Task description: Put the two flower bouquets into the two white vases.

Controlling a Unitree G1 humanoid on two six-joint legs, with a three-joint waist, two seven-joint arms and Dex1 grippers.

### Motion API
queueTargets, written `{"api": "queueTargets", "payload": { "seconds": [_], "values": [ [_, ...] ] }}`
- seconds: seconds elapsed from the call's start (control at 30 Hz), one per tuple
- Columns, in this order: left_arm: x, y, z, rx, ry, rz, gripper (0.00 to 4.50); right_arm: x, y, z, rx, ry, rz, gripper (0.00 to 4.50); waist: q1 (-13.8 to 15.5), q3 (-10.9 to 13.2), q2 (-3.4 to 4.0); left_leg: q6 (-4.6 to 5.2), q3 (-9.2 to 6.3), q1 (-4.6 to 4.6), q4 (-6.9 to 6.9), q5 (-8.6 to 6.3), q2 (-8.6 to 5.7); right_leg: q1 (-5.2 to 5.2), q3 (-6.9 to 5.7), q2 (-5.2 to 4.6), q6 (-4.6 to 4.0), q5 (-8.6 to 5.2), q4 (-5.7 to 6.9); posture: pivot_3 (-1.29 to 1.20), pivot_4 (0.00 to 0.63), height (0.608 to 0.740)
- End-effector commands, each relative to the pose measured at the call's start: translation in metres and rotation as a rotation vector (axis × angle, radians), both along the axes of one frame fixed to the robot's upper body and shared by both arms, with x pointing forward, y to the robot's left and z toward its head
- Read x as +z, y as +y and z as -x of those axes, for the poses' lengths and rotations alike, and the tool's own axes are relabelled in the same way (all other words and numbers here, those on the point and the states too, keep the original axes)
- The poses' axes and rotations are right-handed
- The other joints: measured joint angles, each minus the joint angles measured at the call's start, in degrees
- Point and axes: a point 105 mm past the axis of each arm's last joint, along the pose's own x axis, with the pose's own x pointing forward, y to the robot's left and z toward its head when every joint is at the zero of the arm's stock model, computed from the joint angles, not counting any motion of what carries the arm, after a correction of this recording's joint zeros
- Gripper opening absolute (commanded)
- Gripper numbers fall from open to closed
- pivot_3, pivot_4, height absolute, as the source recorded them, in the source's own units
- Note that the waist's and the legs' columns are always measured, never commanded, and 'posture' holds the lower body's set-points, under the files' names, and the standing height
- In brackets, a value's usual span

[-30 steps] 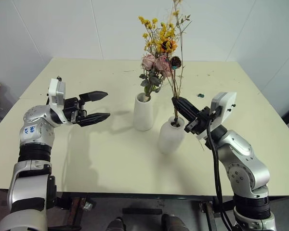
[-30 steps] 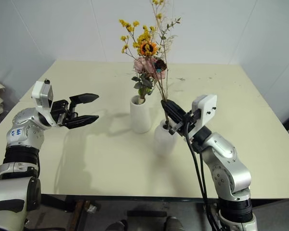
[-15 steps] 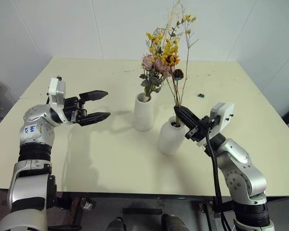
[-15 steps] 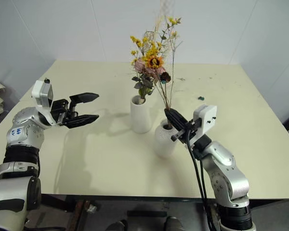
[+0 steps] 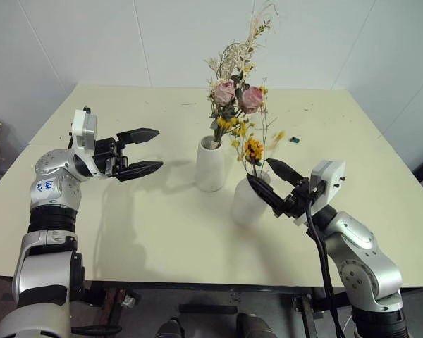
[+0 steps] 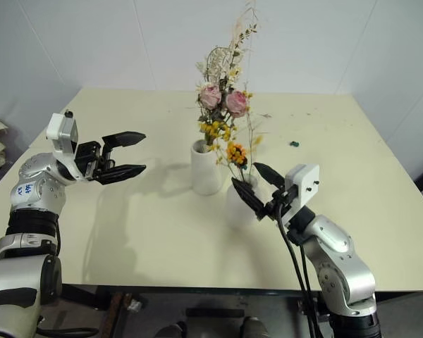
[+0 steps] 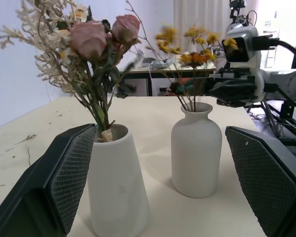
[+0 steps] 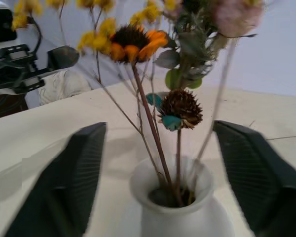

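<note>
Right wrist view shows our right gripper [image 8: 153,177] with its jaws spread wide on either side of the shorter vase [image 8: 180,210], gripping nothing; the thin stems of the yellow-orange sprig [image 8: 133,39] stand inside the vase's neck, free of the fingers. In the head views our left gripper [image 5: 142,151] hangs over the bench [image 5: 127,232] well apart from both vases, its jaws likewise wide and empty. Outward from there, the tall vase [image 5: 210,163] holds the rose bouquet [image 5: 234,95], and it stands just beside the shorter one. We judge the placing done: both bouquets sit in vases, and the step in hand is the release. The next move calls for drawing our right arm straight back, clear of the stems, so that nothing snags and tips the narrow-necked vase. The left wrist view gives us what the head views do not: a level side look at both vases, upright, with stems seated. The right wrist view alone looks down into the shorter vase's mouth.
</note>
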Motion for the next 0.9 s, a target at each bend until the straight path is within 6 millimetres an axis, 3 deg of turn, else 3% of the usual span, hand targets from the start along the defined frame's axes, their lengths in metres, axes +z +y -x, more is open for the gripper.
{"api": "queueTargets", "payload": {
  "seconds": [0.03, 0.33, 0.53, 0.63, 0.7, 0.9],
  "values": [
    [0.008, -0.001, 0.007, -0.056, -0.056, -0.021, 4.5, 0.016, -0.018, 0.022, -0.006, -0.053, 0.067, 4.45, 0.1, 0.0, 0.0, 0.0, 0.0, 0.0, 0.0, 0.0, 0.0, 0.0, 0.0, 0.0, 0.0, 0.0, -0.01, 0.0, 0.15, 0.74],
    [0.007, 0.005, 0.003, -0.015, -0.056, -0.019, 4.5, 0.015, -0.085, 0.062, -0.072, 0.105, 0.361, 4.45, 0.1, 0.0, -0.03, 0.0, 0.01, 0.0, 0.02, -0.02, 0.0, 0.22, -0.03, -0.02, -0.08, -0.03, -0.42, 0.0, 0.15, 0.74],
    [-0.002, 0.016, -0.01, 0.085, -0.001, -0.044, 4.5, 0.024, -0.138, 0.071, -0.197, 0.165, 0.453, 4.45, 0.2, 0.0, -0.07, 0.01, 0.05, 0.0, 0.08, -0.02, 0.0, 0.24, -0.01, -0.02, -0.1, -0.04, -0.49, 0.0, 0.15, 0.74],
    [-0.004, 0.019, -0.016, 0.118, 0.017, -0.057, 4.5, 0.032, -0.143, 0.072, -0.211, 0.156, 0.464, 4.45, 0.1, 0.0, -0.07, 0.01, 0.06, -0.01, 0.12, -0.02, -0.01, 0.26, -0.01, -0.03, -0.24, -0.11, -0.57, 0.0, 0.15, 0.74],
    [-0.007, 0.018, -0.019, 0.127, 0.022, -0.066, 4.5, 0.034, -0.141, 0.073, -0.205, 0.147, 0.456, 4.45, 0.1, 0.0, -0.07, 0.01, 0.07, -0.01, 0.14, -0.02, -0.01, 0.27, 0.0, -0.03, -0.77, -0.38, -0.58, 0.0, 0.15, 0.74],
    [-0.007, 0.018, -0.023, 0.152, 0.045, -0.064, 4.5, 0.035, -0.129, 0.071, -0.176, 0.12, 0.419, 4.45, 0.1, 0.0, -0.07, 0.0, 0.07, -0.03, 0.12, -0.03, 0.0, 0.27, 0.0, -0.03, -0.46, -0.22, -0.57, 0.0, 0.15, 0.74]
  ]
}}
